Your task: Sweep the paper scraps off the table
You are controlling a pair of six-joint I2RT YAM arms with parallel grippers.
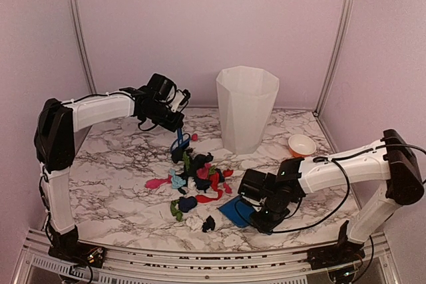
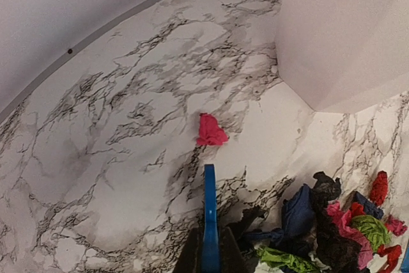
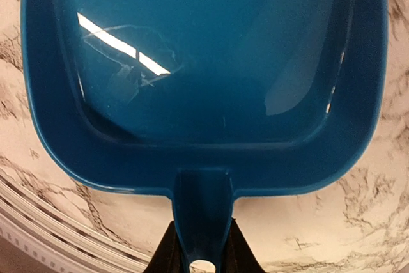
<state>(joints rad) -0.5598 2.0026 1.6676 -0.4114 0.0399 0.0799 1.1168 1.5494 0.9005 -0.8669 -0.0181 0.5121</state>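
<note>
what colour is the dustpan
Blue. The dustpan shows best in the right wrist view.

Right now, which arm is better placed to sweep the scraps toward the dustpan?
Left. The left tool grips the blue brush at the pile's far edge, so the paper scraps lie between it and the empty dustpan that the right tool holds on the near side.
</note>
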